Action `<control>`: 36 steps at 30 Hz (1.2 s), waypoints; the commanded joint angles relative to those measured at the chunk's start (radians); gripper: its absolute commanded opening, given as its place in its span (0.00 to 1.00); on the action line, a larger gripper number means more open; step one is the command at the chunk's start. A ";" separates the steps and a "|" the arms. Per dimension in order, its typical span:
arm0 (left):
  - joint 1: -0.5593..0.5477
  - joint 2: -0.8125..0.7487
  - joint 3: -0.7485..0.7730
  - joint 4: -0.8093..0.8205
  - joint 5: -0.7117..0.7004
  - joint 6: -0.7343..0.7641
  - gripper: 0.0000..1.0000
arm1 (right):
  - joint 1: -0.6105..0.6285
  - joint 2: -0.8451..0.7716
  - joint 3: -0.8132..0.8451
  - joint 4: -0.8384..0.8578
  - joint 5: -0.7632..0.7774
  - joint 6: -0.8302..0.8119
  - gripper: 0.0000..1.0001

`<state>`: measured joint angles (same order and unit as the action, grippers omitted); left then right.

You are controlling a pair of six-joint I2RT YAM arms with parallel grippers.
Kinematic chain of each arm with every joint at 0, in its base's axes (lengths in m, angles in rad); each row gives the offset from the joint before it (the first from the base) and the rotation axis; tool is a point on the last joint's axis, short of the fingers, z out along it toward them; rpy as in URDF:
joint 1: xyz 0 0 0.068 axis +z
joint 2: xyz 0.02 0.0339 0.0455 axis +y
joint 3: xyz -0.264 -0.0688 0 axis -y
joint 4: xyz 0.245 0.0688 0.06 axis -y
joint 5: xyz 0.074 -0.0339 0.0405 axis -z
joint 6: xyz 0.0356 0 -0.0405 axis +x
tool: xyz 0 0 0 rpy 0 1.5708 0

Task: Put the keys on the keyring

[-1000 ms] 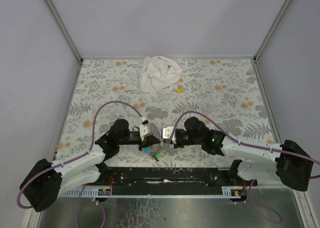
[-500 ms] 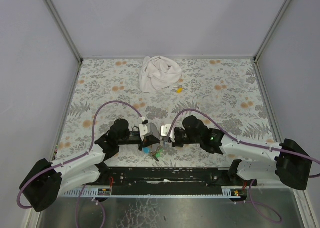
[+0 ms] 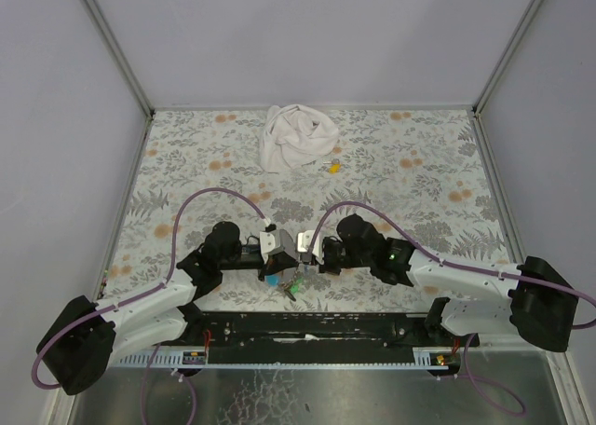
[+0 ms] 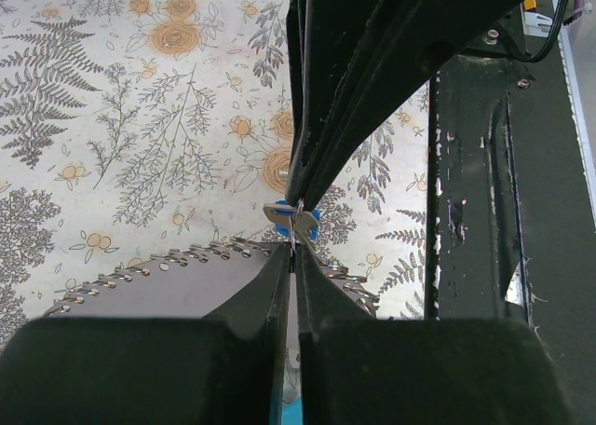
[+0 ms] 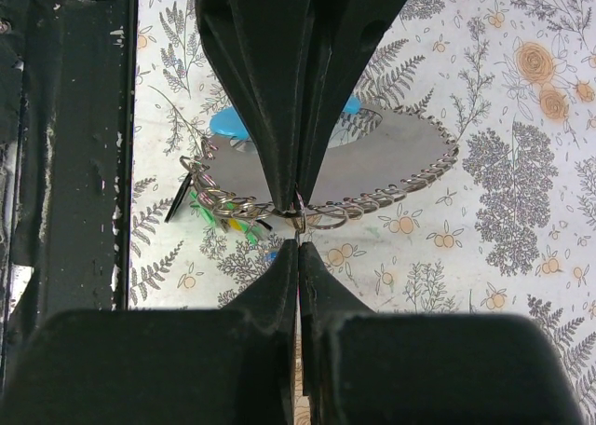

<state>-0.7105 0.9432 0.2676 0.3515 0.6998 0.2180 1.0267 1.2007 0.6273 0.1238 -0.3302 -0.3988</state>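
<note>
Keyring (image 5: 391,159), left pincer (image 4: 293,254) clenched on it, right pincer (image 5: 298,245) clenched on it too, keys (image 5: 222,212) alongside

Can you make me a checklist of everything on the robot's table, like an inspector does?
Surface: flowery tablecloth, lying flat.
Job's things: ring pinched between both grippers; grey strap right behind it; blue key and green key bunched close by.
Clutter: crumpled white cloth at the far edge; small yellow bit beside it.
Grippers: left gripper shut; right gripper shut; tips almost meeting.
Cables: purple cables arching over each arm.
Surroundings: plain pale walls; black rail at the near edge.
</note>
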 commanded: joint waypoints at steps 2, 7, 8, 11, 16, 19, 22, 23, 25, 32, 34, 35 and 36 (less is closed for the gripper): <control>0.003 -0.006 0.039 0.042 0.017 0.013 0.00 | 0.009 -0.015 0.058 0.028 0.020 0.018 0.00; 0.003 -0.008 0.036 0.037 0.000 0.018 0.00 | 0.009 -0.032 0.083 -0.041 0.012 0.013 0.00; 0.003 -0.007 0.037 0.037 0.001 0.018 0.00 | 0.008 -0.032 0.088 -0.059 0.008 0.012 0.00; 0.003 -0.007 0.037 0.034 0.000 0.021 0.00 | 0.009 -0.030 0.098 -0.088 0.004 0.013 0.00; 0.003 -0.006 0.038 0.035 0.006 0.024 0.00 | 0.009 -0.026 0.106 -0.105 0.013 0.013 0.00; 0.003 -0.004 0.038 0.037 0.012 0.025 0.00 | 0.008 -0.016 0.117 -0.111 0.011 0.011 0.00; 0.003 -0.007 0.037 0.038 0.017 0.026 0.00 | 0.009 0.000 0.126 -0.120 0.007 0.008 0.00; 0.003 -0.009 0.036 0.038 0.019 0.025 0.00 | 0.008 0.004 0.126 -0.121 0.005 0.008 0.00; 0.003 -0.009 0.036 0.040 0.021 0.026 0.00 | 0.009 0.008 0.128 -0.121 0.005 0.009 0.00; 0.004 -0.011 0.035 0.044 0.023 0.023 0.00 | 0.009 0.023 0.134 -0.117 0.013 0.011 0.00; 0.002 -0.012 0.033 0.045 0.023 0.022 0.00 | 0.008 0.023 0.131 -0.115 0.021 0.014 0.00; 0.002 -0.012 0.033 0.046 0.023 0.022 0.00 | 0.009 0.022 0.131 -0.113 0.023 0.015 0.00; 0.003 -0.013 0.033 0.046 0.022 0.022 0.00 | 0.008 0.021 0.130 -0.114 0.022 0.017 0.00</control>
<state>-0.7105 0.9432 0.2691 0.3447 0.6998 0.2234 1.0275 1.2240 0.7158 -0.0105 -0.3271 -0.3920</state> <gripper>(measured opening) 0.010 0.014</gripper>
